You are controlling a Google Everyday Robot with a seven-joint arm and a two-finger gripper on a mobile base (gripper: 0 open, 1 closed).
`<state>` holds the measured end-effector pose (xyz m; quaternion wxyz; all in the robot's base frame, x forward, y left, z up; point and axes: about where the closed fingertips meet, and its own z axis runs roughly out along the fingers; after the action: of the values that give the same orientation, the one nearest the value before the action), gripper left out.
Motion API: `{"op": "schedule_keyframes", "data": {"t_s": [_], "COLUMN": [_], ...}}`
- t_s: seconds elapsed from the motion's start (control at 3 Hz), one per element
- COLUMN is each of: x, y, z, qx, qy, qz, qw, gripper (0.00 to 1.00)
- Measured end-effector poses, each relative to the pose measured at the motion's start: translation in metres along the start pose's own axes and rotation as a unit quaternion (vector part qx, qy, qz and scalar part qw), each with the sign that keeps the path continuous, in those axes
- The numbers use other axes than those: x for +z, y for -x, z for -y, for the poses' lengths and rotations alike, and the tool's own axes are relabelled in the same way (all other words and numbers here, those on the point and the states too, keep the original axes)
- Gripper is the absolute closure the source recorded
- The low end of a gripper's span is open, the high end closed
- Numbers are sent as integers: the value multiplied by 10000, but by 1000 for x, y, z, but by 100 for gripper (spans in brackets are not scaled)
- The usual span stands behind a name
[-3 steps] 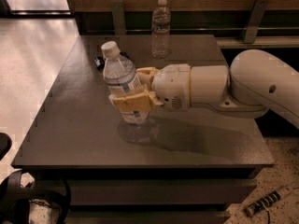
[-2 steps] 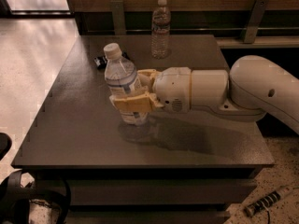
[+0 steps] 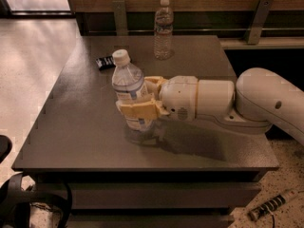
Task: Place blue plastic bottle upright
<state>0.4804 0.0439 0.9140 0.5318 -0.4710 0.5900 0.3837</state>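
The front edge of the table (image 3: pixel 80 141) is nearest, and between it and the blue plastic bottle (image 3: pixel 129 87) there is a wide bare strip of table. The bottle is a little left of the middle of the table, almost upright, with its white cap leaning slightly to the left. The end effector (image 3: pixel 138 101) is clenched on it at the label: one yellowish finger (image 3: pixel 137 110) crosses the front and the other is behind. This grip at mid-height probably keeps the bottle steady while it is set down. I cannot tell whether the base already touches the table or is just above it. The white arm (image 3: pixel 213 101) reaches in from the right of the bottle, so I think the way out is to that side, where nothing stands. Behind the bottle and to its left lies a small dark object (image 3: pixel 104 62), near but apart. Further behind and to the right, well apart, a slim clear bottle (image 3: pixel 163 30) stands near the back edge.
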Motion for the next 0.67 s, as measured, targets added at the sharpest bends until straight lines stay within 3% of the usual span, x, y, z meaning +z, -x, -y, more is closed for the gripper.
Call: {"op": "schedule_keyframes", "data": {"t_s": [0.67], "x": [-8], "y": [-26], "z": [1], "qx": [262], "qy": [-190], "qz": [147], "qw": [9994], "gripper": [100]}}
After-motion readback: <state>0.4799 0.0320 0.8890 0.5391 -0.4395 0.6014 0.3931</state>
